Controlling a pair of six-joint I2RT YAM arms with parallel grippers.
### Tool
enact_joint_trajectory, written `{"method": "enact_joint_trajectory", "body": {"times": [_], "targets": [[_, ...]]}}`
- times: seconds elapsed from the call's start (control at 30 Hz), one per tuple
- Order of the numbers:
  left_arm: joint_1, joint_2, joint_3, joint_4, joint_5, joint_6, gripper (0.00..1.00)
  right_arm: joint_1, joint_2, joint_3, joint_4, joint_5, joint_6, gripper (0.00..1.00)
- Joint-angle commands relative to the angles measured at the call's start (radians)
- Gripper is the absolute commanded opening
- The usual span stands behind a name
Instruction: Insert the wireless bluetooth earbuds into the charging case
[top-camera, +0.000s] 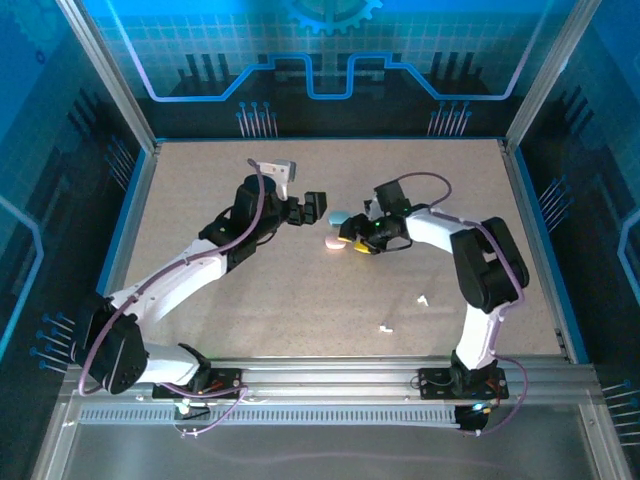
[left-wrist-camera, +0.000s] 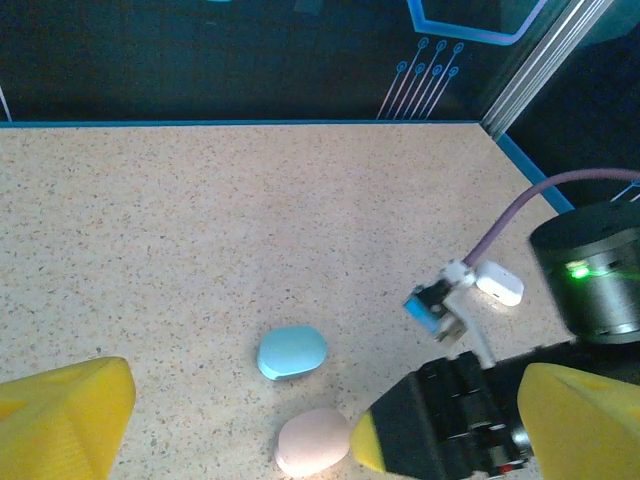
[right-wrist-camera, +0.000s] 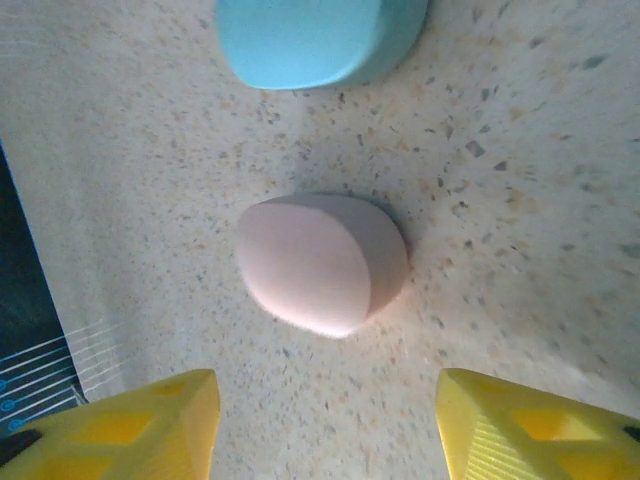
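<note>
Nearest to the arm bases, two small white bits, which I take for earbuds, lie loose on the table, well apart from the cases. No earbud is in a case yet.

Further in, the right pincer hangs over the pink case. Its yellow fingers are spread wide, one on each side of the case, and they hold nothing. The case lies shut.

I judge that the step in hand is to take this case, so that it can be opened. To do it well, the pincer should go straight down with the case centred. It should then close slowly and low on the sides, because the smooth round shell may slip out. It should also keep off the light blue case, which lies just beyond.

The right arm is folded at the elbow, its forearm reaches toward the centre, and the wrist is turned down. The left arm stretches diagonally from its base. The left pincer hovers near the blue case, also wide and empty. Farther off lies a white case.
</note>
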Motion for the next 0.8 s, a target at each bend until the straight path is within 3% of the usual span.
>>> {"method": "enact_joint_trajectory", "body": {"times": [0.0, 0.13, 0.33, 0.57, 0.77], "targets": [[0.008, -0.072, -0.045, 0.038, 0.031, 0.029, 0.99, -0.074, -0.141, 0.007, -0.153, 0.105, -0.159, 0.61], [0.017, -0.092, -0.075, 0.061, 0.084, 0.028, 0.99, -0.241, -0.241, 0.008, -0.245, 0.253, -0.298, 0.61], [0.021, -0.041, -0.015, 0.021, 0.205, 0.009, 0.99, -0.525, -0.135, 0.096, -0.250, 0.227, -0.380, 0.62], [0.021, -0.008, 0.017, 0.025, 0.302, -0.019, 0.99, -0.573, 0.120, 0.361, -0.382, 0.145, -0.541, 0.62], [0.019, 0.029, 0.048, 0.009, 0.363, -0.040, 0.99, -0.572, 0.274, 0.529, -0.467, 0.129, -0.580, 0.64]]}}
